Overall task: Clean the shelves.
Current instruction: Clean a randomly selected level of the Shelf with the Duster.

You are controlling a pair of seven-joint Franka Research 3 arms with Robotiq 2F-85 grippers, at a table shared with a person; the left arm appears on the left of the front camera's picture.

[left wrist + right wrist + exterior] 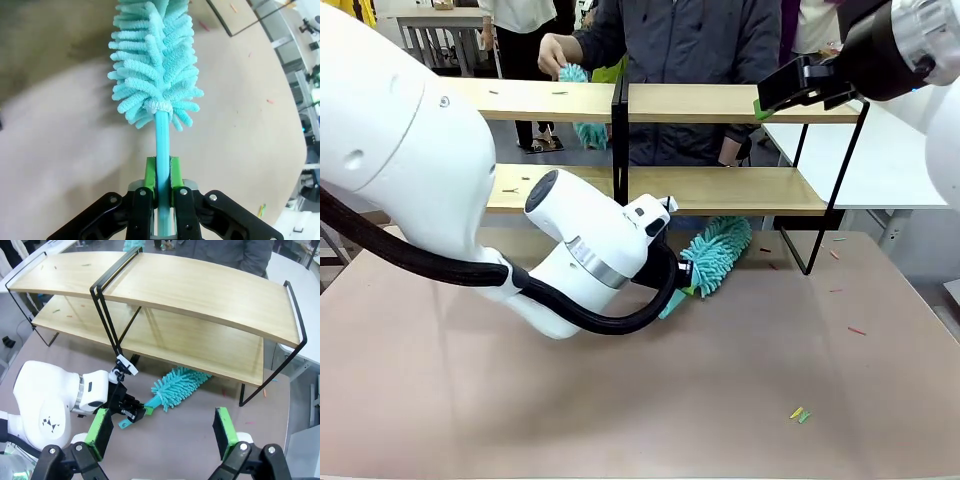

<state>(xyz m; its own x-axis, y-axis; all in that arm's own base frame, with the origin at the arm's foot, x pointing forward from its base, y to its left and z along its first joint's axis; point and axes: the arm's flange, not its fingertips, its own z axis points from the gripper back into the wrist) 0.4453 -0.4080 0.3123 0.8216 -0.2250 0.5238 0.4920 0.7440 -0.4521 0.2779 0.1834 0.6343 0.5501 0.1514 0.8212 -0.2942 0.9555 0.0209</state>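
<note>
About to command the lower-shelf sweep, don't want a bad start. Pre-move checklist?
1. Left gripper shut on duster handle: ok.
2. Duster head on a board: not ok, it is below the lower board, near the table.
3. Right gripper open and empty: ok.
4. Person's hand off the lower board: ok, it holds a second duster at the upper board.
5. Grip firm enough for sweeping: cannot tell.

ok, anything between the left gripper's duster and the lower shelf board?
Nothing visible. The left gripper is shut on the duster, whose head sits just below the front edge of the lower board; the black centre post stands to its side.
</note>
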